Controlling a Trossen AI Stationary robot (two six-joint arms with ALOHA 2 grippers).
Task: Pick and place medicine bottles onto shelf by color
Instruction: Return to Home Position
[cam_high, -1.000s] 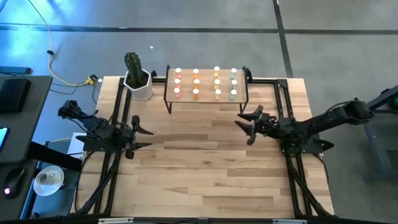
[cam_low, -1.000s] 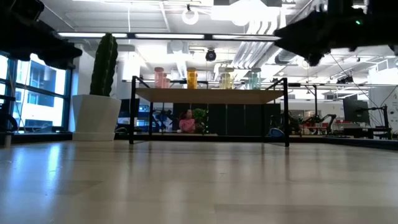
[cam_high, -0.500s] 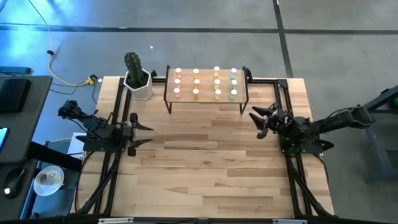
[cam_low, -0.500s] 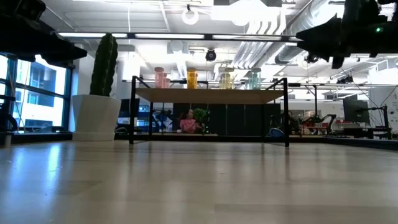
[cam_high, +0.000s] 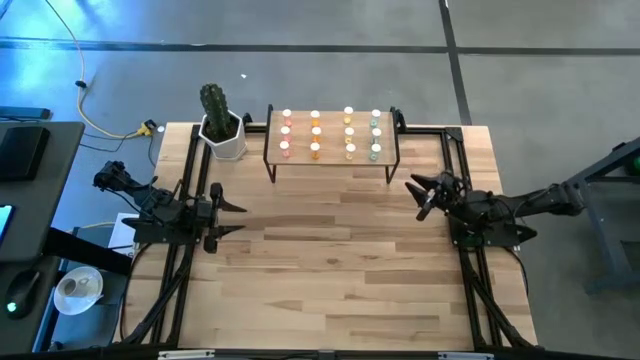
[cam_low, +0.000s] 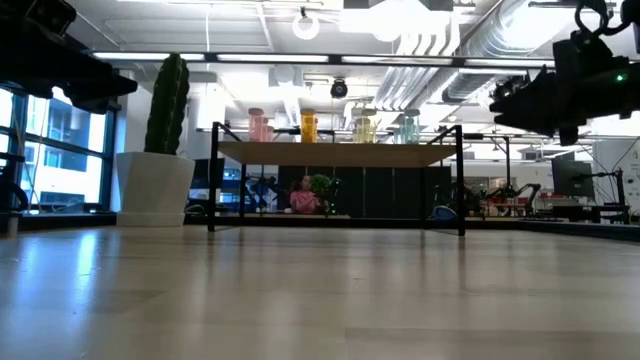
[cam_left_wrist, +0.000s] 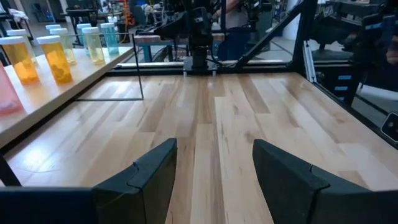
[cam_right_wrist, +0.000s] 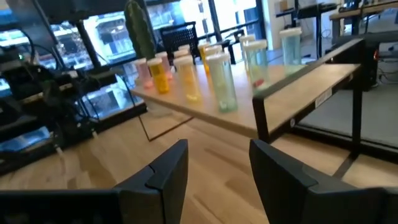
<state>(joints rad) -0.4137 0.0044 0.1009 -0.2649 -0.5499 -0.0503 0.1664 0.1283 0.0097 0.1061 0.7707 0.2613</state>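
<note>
Judging this the homing step: right gripper (cam_high: 421, 197) at 3 o'clock, open, empty; left gripper (cam_high: 238, 221) at 9, same. Medicine bottles (cam_high: 315, 131) sorted on shelf (cam_high: 332, 140); remaining: settling right arm.

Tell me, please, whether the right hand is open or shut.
Open. The right hand shows its two fingers well apart in its wrist view, with bare table between them and nothing held.

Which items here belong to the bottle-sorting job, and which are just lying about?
Job: medicine bottles, in colour columns on the shelf; left gripper, right gripper, both open and empty.
Lying about: potted cactus beside the shelf.
</note>
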